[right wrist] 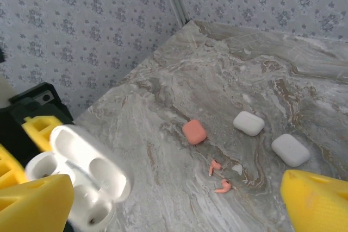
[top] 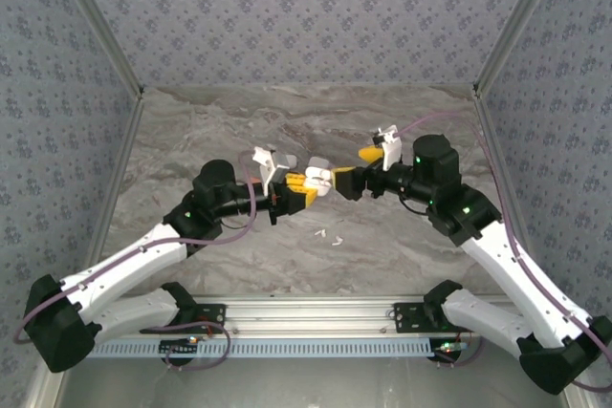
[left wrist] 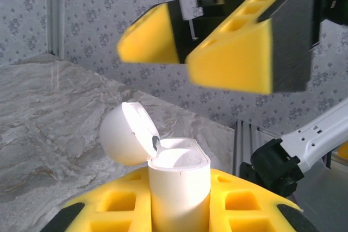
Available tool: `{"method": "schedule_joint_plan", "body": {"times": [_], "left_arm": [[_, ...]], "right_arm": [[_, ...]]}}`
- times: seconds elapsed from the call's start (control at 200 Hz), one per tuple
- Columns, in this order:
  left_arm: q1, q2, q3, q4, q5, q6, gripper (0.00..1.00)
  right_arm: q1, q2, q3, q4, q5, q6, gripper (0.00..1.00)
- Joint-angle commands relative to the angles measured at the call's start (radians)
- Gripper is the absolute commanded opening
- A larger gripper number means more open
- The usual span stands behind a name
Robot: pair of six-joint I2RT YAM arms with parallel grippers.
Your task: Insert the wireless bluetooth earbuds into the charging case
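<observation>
**A:** Earbuds (right wrist: pixel 222 187), where are they?
**B:** Two coral ones lie loose on the counter (right wrist: pixel 179 80), well in from its edges, near a coral case (right wrist: pixel 194 132) and two white cases (right wrist: pixel 248 123).
**A:** And the grippers?
**B:** The left gripper (top: pixel 314 183) clamps the open charging case (left wrist: pixel 178 186). The right gripper (top: pixel 344 182) faces it, jaws spread, empty.

The left arm (top: pixel 143 255) and right arm (top: pixel 497 246) rise from the near edge and bend inward, so their wrists face each other above the middle of the tabletop (top: pixel 239 121). The left pincer (top: pixel 304 188) is clamped on the open charging case (left wrist: pixel 179 183). The right pincer (top: pixel 340 181) sits just beside it, fingers spread apart.
</observation>
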Motion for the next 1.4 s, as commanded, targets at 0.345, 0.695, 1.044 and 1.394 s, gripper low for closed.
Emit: {"method": "schedule_joint_plan", "body": {"times": [0.345, 0.695, 1.044, 1.394], "left_arm": [[-0.006, -0.234, -0.155, -0.108, -0.238, 0.046, 0.0], [-0.005, -0.325, -0.186, -0.154, -0.292, 0.061, 0.0], [-0.006, -0.323, -0.179, -0.159, -0.299, 0.056, 0.0], [-0.007, -0.32, -0.175, -0.167, -0.313, 0.059, 0.0]], "right_arm": [[0.045, 0.06, -0.235, -0.209, 0.26, 0.395, 0.64], [0.188, 0.292, -0.298, -0.13, 0.344, 0.532, 0.56], [0.239, 0.501, -0.261, -0.066, 0.357, 0.554, 0.5], [0.272, 0.612, -0.225, -0.047, 0.352, 0.55, 0.45]]}}
